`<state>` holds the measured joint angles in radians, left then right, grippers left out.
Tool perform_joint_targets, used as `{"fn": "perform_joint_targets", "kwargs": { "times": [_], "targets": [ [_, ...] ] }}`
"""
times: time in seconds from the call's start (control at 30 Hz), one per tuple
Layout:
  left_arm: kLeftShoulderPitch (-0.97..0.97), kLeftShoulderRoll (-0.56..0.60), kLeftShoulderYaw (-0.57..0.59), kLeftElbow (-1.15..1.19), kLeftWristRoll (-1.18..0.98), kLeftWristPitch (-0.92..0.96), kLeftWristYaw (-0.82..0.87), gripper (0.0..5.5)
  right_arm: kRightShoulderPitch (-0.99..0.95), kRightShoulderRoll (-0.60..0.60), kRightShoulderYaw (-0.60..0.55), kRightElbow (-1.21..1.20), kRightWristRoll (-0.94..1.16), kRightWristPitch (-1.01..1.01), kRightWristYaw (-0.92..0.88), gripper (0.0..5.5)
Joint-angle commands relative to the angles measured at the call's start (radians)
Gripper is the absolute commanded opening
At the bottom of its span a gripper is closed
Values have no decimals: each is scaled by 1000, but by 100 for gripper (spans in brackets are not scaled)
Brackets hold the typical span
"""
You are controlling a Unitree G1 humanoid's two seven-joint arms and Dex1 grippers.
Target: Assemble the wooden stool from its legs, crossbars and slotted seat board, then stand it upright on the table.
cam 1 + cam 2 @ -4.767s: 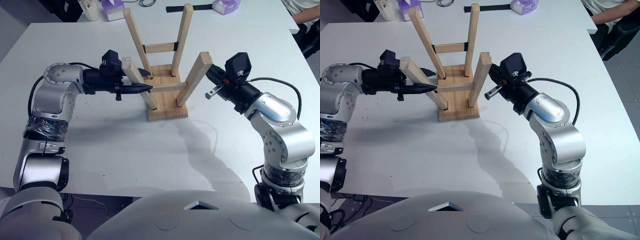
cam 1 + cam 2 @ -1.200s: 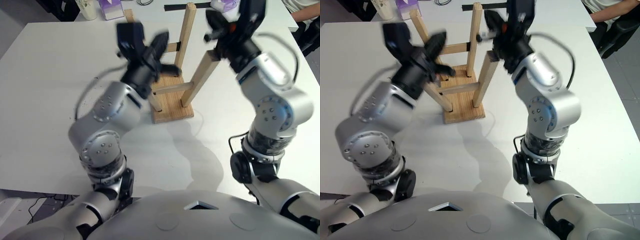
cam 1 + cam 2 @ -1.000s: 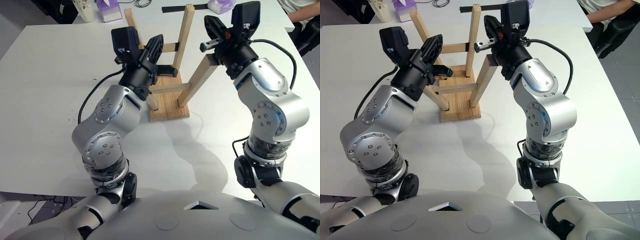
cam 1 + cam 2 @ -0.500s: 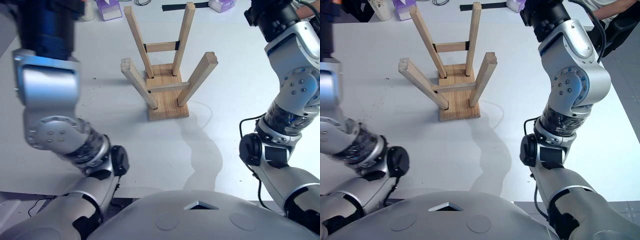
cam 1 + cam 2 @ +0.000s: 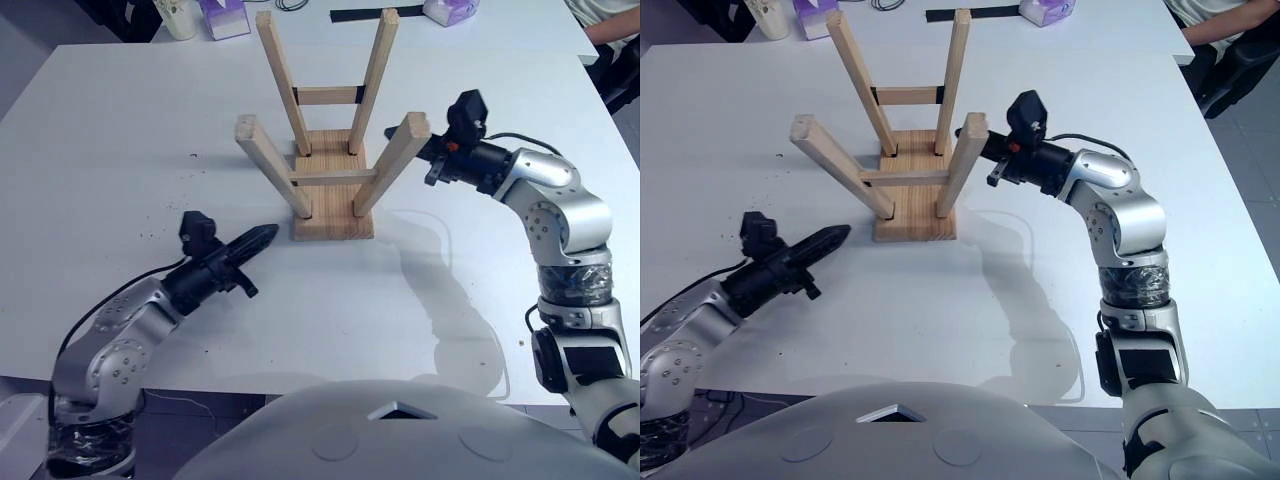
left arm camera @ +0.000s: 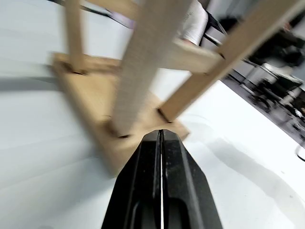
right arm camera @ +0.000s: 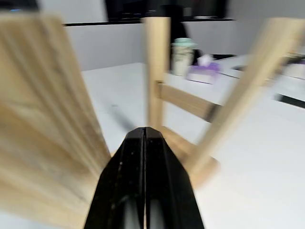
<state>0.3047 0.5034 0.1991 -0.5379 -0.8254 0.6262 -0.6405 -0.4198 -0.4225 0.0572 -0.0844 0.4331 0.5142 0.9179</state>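
The wooden stool stands upside down, its seat board (image 5: 335,222) flat on the table and its legs pointing up. A crossbar (image 5: 325,177) joins the two near legs. My left gripper (image 5: 265,237) is shut and empty, low over the table just front-left of the seat board; the left wrist view has its closed fingertips (image 6: 160,138) aimed at the board's corner. My right gripper (image 5: 392,133) is shut, its tips beside the top of the near-right leg (image 5: 385,170). In the right wrist view that leg (image 7: 43,119) looms close beside the closed fingers (image 7: 145,136).
Along the table's far edge stand two tissue boxes (image 5: 224,15) (image 5: 450,10), a cup (image 5: 178,17) and a black strip (image 5: 360,15). Small crumbs (image 5: 165,215) speckle the left side. Bare tabletop (image 5: 320,300) lies in front of the stool.
Both arms, raised high half a second ago, have come down. The left gripper now sits low by the seat board, the right by the near-right leg top. The stool stays inverted.
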Motion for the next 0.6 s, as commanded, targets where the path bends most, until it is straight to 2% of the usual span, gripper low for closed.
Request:
{"fn": "perform_joint_targets", "kwargs": {
  "times": [0.03,0.2,0.4,0.5,0.6],
  "targets": [
    [-124,-27,-66,100,110,-63,27,4,-18,-5,52,-13,39,-24,113,0],
    [-200,-18,-62,214,185,-118,16,4,15,31,169,-106,39,19,121,0],
    [-223,-33,-93,306,243,-173,-14,4,6,218,306,-156,48,122,-31,0],
    [-199,-35,-99,346,274,-203,-31,4,26,220,309,-193,57,160,-58,0],
    [-166,-32,-80,374,283,-224,-49,4,48,143,242,-235,76,185,-50,0]
  ]
}}
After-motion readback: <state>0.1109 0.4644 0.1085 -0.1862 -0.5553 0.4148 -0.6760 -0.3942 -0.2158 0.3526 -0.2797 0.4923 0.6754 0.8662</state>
